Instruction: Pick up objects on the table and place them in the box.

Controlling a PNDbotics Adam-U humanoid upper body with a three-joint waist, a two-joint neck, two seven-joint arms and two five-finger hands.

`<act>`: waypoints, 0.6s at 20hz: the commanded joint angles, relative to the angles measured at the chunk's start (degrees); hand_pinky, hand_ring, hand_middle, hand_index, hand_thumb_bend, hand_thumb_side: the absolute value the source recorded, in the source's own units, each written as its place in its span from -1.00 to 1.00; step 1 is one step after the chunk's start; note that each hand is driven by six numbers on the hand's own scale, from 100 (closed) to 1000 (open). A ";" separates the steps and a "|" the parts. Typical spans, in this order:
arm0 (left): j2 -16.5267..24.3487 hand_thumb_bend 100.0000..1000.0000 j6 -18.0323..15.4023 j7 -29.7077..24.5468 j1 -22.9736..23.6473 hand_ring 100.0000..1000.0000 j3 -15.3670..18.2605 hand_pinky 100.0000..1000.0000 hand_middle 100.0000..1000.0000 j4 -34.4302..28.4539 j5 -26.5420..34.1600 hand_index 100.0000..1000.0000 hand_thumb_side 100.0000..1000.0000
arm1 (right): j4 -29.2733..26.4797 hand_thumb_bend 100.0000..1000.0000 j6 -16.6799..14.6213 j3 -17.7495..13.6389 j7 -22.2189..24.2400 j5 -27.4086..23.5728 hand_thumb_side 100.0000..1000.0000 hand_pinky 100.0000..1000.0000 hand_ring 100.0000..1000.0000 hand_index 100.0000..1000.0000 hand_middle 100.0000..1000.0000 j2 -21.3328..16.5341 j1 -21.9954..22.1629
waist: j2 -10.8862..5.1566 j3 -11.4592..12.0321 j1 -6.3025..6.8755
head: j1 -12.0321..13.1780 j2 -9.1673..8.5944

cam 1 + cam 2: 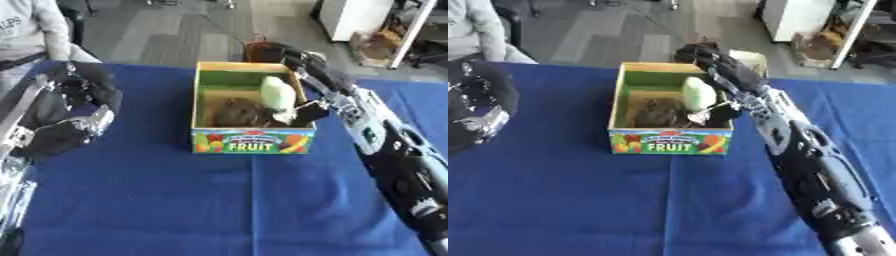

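Fingers of the right hand (297,107) reach over the far right rim of the box (252,141) and appear open beside a pale green object (277,93), lying inside the box next to a dark brown lump (234,112). That pale piece looks light and smooth, probably a plastic toy, so it may slip; holding it across its middle seems safest. At the picture's left side, the left hand (66,112) idles over the blue table (192,200); its fingers are curled.

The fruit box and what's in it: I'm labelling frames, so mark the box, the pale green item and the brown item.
fruit box (252,141), left eye view, printed front wall.
pale green item (277,93), left eye view, its upper body.
brown item (236,112), left eye view, its top.
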 commanded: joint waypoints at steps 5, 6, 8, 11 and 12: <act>0.94 -0.67 -0.01 0.73 1.02 -0.17 0.97 -0.07 -0.08 -1.09 -0.68 0.21 -1.00 | -4.93 -0.16 1.20 1.08 -7.63 -0.71 -0.74 0.90 0.99 0.88 0.84 -1.66 0.26 | -0.99 -1.90 0.25 | 1.27 -0.37; 1.04 -0.67 -0.03 0.98 1.44 -0.17 1.25 -0.07 -0.08 -1.03 -0.74 0.21 -1.00 | -6.18 -0.17 0.99 1.48 -7.99 -2.52 -0.80 0.87 0.98 0.86 0.82 -2.02 0.80 | -1.03 -2.53 0.19 | 1.65 -0.31; 1.18 -0.68 -0.19 1.47 2.34 -0.17 1.71 -0.07 -0.08 -0.83 -0.55 0.20 -0.99 | -9.53 -0.23 1.00 2.71 -7.26 -8.16 -0.96 0.80 0.94 0.82 0.76 -3.03 2.45 | -1.04 -3.69 0.10 | 2.52 -0.16; 1.49 -0.69 -0.69 1.84 3.72 -0.17 2.13 -0.06 -0.07 -0.32 0.07 0.20 -0.97 | -16.69 -0.72 3.20 4.99 -1.64 -22.50 -1.00 0.64 0.72 0.67 0.49 -5.11 6.90 | -1.10 -4.99 -0.02 | 3.66 0.41; 1.61 -0.69 -0.91 2.01 4.25 -0.16 2.35 -0.06 -0.07 -0.16 0.21 0.20 -0.96 | -20.72 -0.77 4.39 5.61 0.98 -28.25 -1.00 0.61 0.67 0.63 0.43 -6.11 9.14 | -1.08 -5.38 -0.02 | 4.14 0.58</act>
